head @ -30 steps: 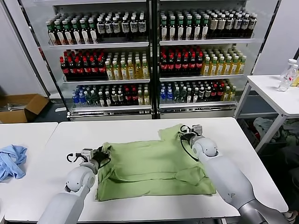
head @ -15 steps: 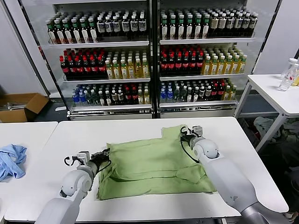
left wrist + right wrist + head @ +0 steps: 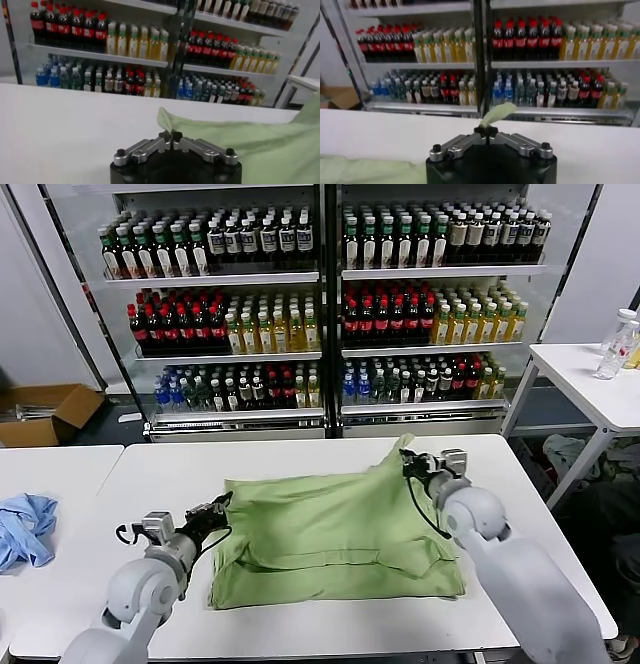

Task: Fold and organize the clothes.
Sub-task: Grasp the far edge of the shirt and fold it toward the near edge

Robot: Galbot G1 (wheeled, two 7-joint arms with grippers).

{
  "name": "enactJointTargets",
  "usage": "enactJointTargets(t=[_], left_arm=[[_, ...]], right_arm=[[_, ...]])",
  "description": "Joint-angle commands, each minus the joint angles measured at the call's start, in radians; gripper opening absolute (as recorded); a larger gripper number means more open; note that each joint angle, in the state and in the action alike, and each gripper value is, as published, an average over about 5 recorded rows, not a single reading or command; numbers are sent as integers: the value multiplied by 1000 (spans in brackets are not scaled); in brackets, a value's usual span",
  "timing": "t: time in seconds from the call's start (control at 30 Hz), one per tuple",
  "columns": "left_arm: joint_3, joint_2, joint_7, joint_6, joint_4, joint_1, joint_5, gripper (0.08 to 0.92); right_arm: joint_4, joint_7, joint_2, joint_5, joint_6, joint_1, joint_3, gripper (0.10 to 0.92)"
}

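Note:
The light green shirt lies partly folded on the white table, with its far edge stretched between my two grippers. My left gripper is shut on the shirt's far left corner, raised over the table. It shows in the left wrist view with green cloth pinched between the shut fingertips. My right gripper is shut on the far right corner and holds it lifted in a peak. In the right wrist view a tip of green cloth sticks out of the shut fingertips. The collar, buttons and graphic are hidden.
A light blue garment lies on the neighbouring table at the left. Drink shelves stand behind the table. A side table with a bottle is at the right. A cardboard box sits on the floor at the left.
Both grippers have pulled apart with the shirt's far corners: the left one moved left and lifted, the right one moved right and lifted. The far edge is now stretched wider and straighter.

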Motion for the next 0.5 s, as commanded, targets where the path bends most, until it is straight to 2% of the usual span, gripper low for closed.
enactJointTargets(t=[0.03,0.23,0.4,0.5], left_arm=[[-65,53,-1,52,-179,183,-33,84],[-47,82,6,61,-199,245,60,84],[-13,72,9,60,-165,253,200,84],[8,55,7,56,-155,254,297,91]], right_arm=[[314,9,-61,6,-16,-360,210,108],[338,23,-20,-60,-28,-509,286,108],[287,42,17,-139,-30,-541,259,108],[267,42,31,-191,-29,-531,231,140]])
